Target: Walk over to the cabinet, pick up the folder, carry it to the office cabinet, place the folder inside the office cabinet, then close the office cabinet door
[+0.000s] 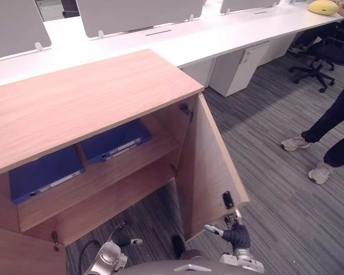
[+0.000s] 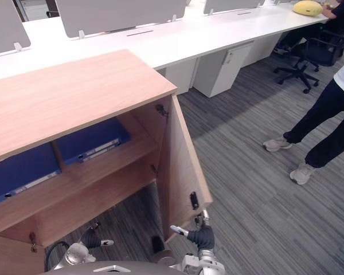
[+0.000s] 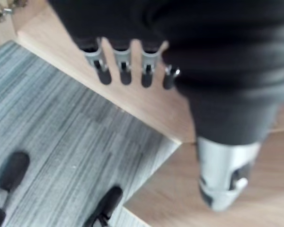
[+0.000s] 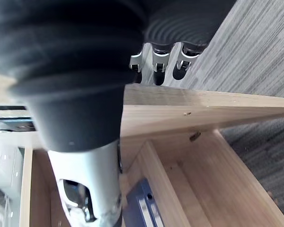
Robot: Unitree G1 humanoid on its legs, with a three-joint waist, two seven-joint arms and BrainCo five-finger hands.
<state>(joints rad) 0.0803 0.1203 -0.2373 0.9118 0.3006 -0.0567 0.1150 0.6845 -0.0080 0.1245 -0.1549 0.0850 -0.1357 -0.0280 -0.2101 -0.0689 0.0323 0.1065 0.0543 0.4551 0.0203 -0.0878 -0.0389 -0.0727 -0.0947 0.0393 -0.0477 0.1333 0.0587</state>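
Left eye view, lower right: my right hand [image 1: 236,234], fingers straight, touches the cabinet door [image 1: 209,166]; left hand [image 1: 123,238] hangs relaxed, empty.

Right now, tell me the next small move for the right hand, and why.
Probably swing the cabinet door shut with the right hand: both blue folders already lie on the shelf, the door stands wide open, and that hand sits at its free edge.

Left hand [image 3: 146,61] is seen against wooden cabinet panel [image 3: 146,111], fingers [image 3: 124,64] relaxed, nothing gripped. Grey carpet [image 3: 61,142] is seen beside the panel.
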